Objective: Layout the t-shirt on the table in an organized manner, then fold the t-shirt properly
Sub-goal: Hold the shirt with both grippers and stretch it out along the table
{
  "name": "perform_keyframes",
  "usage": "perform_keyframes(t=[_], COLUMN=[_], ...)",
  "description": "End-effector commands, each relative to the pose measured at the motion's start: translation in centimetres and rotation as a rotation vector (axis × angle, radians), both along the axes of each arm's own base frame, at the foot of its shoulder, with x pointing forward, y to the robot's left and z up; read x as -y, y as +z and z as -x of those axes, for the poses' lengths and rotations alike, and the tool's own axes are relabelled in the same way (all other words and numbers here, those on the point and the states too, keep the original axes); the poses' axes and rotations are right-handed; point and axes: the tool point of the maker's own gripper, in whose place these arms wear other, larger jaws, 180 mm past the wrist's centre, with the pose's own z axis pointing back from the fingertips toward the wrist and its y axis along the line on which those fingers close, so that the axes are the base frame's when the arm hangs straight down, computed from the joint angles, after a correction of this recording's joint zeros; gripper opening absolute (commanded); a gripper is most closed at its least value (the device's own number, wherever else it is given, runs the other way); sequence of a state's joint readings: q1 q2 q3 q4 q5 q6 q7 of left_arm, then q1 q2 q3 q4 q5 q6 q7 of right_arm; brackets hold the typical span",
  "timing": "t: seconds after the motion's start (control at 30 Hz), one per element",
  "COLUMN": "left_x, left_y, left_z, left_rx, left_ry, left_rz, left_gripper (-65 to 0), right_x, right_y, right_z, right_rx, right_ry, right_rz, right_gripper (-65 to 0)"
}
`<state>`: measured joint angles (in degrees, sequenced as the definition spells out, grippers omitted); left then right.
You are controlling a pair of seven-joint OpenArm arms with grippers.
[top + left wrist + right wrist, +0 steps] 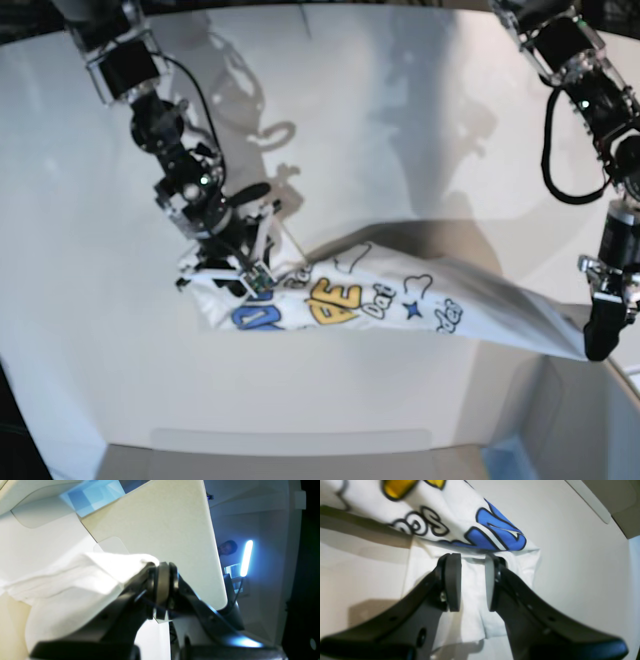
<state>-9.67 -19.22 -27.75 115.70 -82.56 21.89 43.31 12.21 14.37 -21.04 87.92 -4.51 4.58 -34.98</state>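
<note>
L wrist view: left end effector pinched closed on a bunched white corner of the t-shirt; cloth trails off toward frame left. Likely holding that corner up to stretch the shirt for layout. Pale desk edge seen at odd angle behind; beyond it a bright tube light and a person's head, dim room.

R wrist view: right end effector has jaws apart, w/ plain white cloth between the pads; can't tell if pads actually press it. T-shirt print (blue + yellow letters) lies just past the tips, held up above smooth white desk. Looks like it picks the opposite end.

Base view: t-shirt stretched as a band btw both arms, print side visible, mid part hanging clear of desk. Left end effector at desk's near right edge, right end effector mid-left. Shirt not yet flat; still layout stage. Desk white, glossy, arm shadows on it; a grey corner piece at near right.
</note>
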Motion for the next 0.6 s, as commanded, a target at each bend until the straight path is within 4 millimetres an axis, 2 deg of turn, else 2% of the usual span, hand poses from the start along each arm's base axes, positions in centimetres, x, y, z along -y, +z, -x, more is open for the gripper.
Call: perform_keyframes(t=[0.0, 0.2, 0.33, 0.5, 0.57], left_x=[0.2, -0.3, -0.4, -0.3, -0.3], left_y=[1.2, 1.6, 1.7, 1.7, 1.7], left_z=[0.0, 0.1, 0.1, 0.1, 0.1], left_rx=[0.025, 0.026, 0.028, 0.027, 0.027], left_ry=[-0.019, -0.011, -0.011, -0.013, -0.013], left_rz=[0.020, -0.002, -0.007, -0.007, -0.007], left_gripper=[-65.0, -65.0, -65.0, -65.0, -65.0], right_x=[-0.7, -0.1, 0.8, 0.4, 0.7], right_y=[1.3, 0.1, -0.6, -0.5, -1.3], right_z=[-0.5, -0.5, -2.0, -3.3, -3.5], right_rx=[0.035, 0.004, -0.008, 0.024, 0.002], right_ry=[0.019, 0.005, -0.016, -0.007, -0.013], right_rz=[-0.020, -0.009, 0.012, -0.013, -0.001], right_gripper=[-48.2, -48.2, -48.2, -48.2, -48.2])
